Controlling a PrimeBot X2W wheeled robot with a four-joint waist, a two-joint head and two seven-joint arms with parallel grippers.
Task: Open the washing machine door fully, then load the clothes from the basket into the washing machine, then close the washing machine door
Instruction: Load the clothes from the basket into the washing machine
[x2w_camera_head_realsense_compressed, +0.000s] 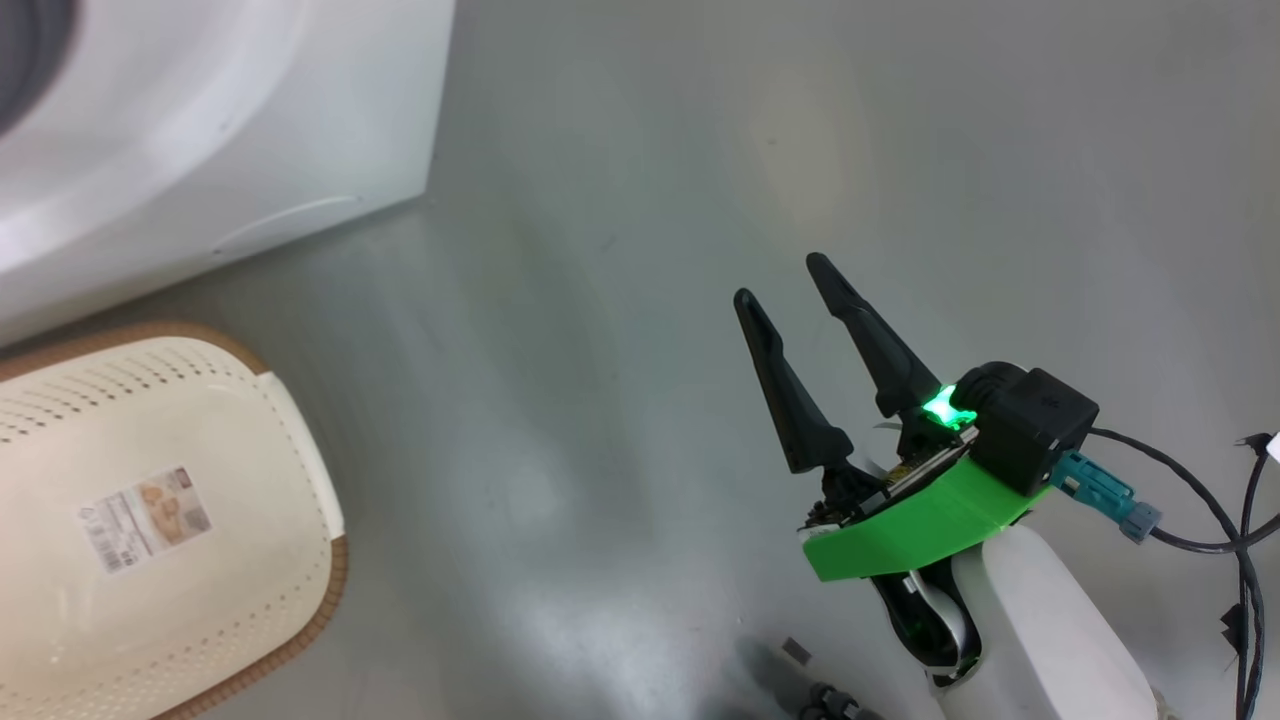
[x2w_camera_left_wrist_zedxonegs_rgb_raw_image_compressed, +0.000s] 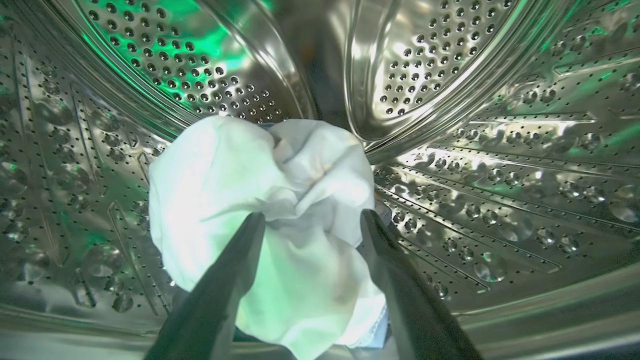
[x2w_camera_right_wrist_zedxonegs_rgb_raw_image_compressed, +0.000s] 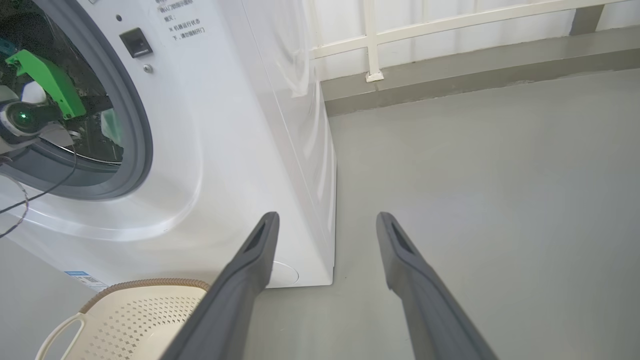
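Note:
My left gripper (x2w_camera_left_wrist_zedxonegs_rgb_raw_image_compressed: 311, 217) reaches inside the washing machine's steel drum (x2w_camera_left_wrist_zedxonegs_rgb_raw_image_compressed: 500, 175). Its fingers stand apart, open, with a bunched pale piece of the clothes (x2w_camera_left_wrist_zedxonegs_rgb_raw_image_compressed: 260, 185) between and beyond them. In the right wrist view the left wrist's green bracket (x2w_camera_right_wrist_zedxonegs_rgb_raw_image_compressed: 47, 80) shows through the drum opening, ringed by the grey gasket (x2w_camera_right_wrist_zedxonegs_rgb_raw_image_compressed: 135, 125). The white washing machine (x2w_camera_head_realsense_compressed: 250, 150) (x2w_camera_right_wrist_zedxonegs_rgb_raw_image_compressed: 225, 150) stands at the left. In front of it sits the cream basket (x2w_camera_head_realsense_compressed: 300, 620) (x2w_camera_right_wrist_zedxonegs_rgb_raw_image_compressed: 140, 310), a label sticker on its floor. Out over the floor my right gripper (x2w_camera_head_realsense_compressed: 780, 278) (x2w_camera_right_wrist_zedxonegs_rgb_raw_image_compressed: 325, 215) hangs open, holding nothing. The washing machine door is out of view.
Grey floor (x2w_camera_head_realsense_compressed: 620, 300) stretches to the right of the machine. A white railing (x2w_camera_right_wrist_zedxonegs_rgb_raw_image_compressed: 370, 45) and a low kerb line the far wall. Black cables (x2w_camera_head_realsense_compressed: 1230, 520) trail from my right wrist.

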